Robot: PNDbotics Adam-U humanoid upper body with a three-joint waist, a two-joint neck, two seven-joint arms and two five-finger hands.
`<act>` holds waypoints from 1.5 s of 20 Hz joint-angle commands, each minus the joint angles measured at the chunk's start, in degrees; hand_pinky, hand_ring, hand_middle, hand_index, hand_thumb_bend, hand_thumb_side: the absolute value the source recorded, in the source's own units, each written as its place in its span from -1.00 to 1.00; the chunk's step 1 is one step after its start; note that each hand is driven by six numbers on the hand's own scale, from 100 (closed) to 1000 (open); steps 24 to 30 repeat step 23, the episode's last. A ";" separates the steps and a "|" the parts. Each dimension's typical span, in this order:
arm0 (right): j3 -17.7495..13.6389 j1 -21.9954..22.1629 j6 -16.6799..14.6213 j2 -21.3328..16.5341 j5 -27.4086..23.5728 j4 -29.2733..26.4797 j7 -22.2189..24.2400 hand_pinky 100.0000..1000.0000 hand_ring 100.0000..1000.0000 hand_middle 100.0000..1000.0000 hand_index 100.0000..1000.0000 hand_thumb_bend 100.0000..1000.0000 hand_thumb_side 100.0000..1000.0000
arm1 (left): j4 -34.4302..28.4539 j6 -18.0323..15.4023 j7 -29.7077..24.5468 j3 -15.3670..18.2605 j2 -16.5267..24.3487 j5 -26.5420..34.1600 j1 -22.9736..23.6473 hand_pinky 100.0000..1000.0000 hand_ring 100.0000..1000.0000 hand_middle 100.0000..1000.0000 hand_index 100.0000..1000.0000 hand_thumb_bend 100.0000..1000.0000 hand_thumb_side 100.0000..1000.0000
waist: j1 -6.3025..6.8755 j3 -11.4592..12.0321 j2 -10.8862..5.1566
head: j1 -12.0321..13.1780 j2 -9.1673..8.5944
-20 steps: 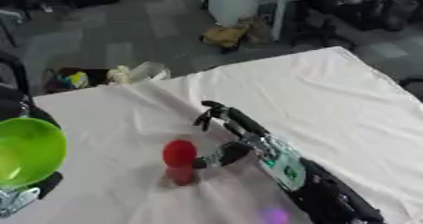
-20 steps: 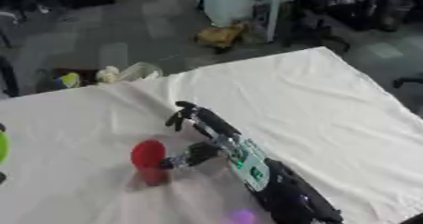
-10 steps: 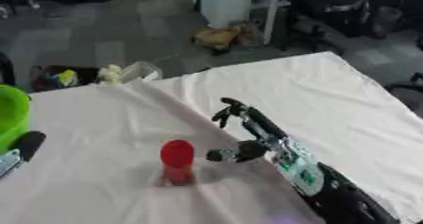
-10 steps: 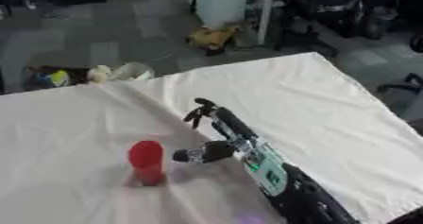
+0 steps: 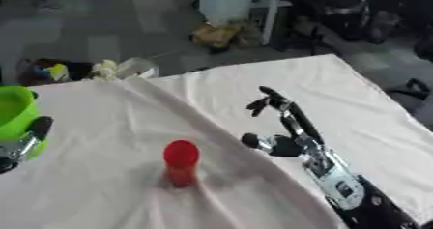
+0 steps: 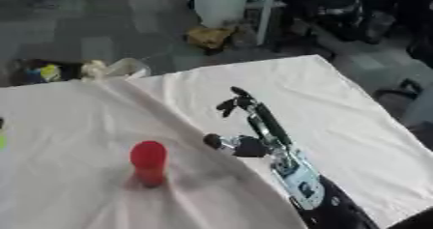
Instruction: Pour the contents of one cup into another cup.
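Red cup (image 5: 181,161) stands lower centre on the cloth-covered bench (image 5: 355,93). Right hand (image 5: 283,126), fingers spread, empty, lies just right of it. Left hand (image 5: 23,143) holds green cup (image 5: 15,113) at left edge; a clumsy reach could topple the red cup.

Both views come from the stereo pair in my head, looking steeply down and forward over the white-draped worktop (image 5: 110,126) to the grey floor (image 5: 110,35) beyond its far edge. The left eye view sits slightly to my left, so it takes in the green cup (image 5: 15,113) in my left hand (image 5: 23,143) at its left border, which the right eye view all but cuts off. Shared by both: the red cup (image 6: 149,163) near the middle of the cloth, my right hand (image 6: 245,126) and forearm entering from the lower right, and the clutter past the worktop. The worktop lies askew in both.
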 commanded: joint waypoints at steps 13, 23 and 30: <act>-1.65 0.15 2.06 -2.15 -2.40 -13.52 -7.77 0.78 1.00 0.05 0.39 0.46 0.88 | 12.77 -6.96 1.55 -3.49 -4.58 -12.69 -1.03 0.05 -0.24 0.15 0.55 -0.12 -0.27 | -0.84 -0.26 -0.76 | 0.34 0.18; -2.20 0.86 2.29 -2.77 -3.15 -14.05 -8.02 0.76 1.00 0.04 0.39 0.45 0.89 | 8.04 -11.21 -0.11 -3.85 -2.96 -29.77 3.31 0.42 0.15 0.53 0.72 1.00 0.00 | -0.72 0.08 -1.77 | -0.16 0.72; -2.20 0.86 2.29 -2.77 -3.15 -14.05 -8.02 0.76 1.00 0.04 0.39 0.45 0.89 | 8.04 -11.21 -0.11 -3.85 -2.96 -29.77 3.31 0.42 0.15 0.53 0.72 1.00 0.00 | -0.72 0.08 -1.77 | -0.16 0.72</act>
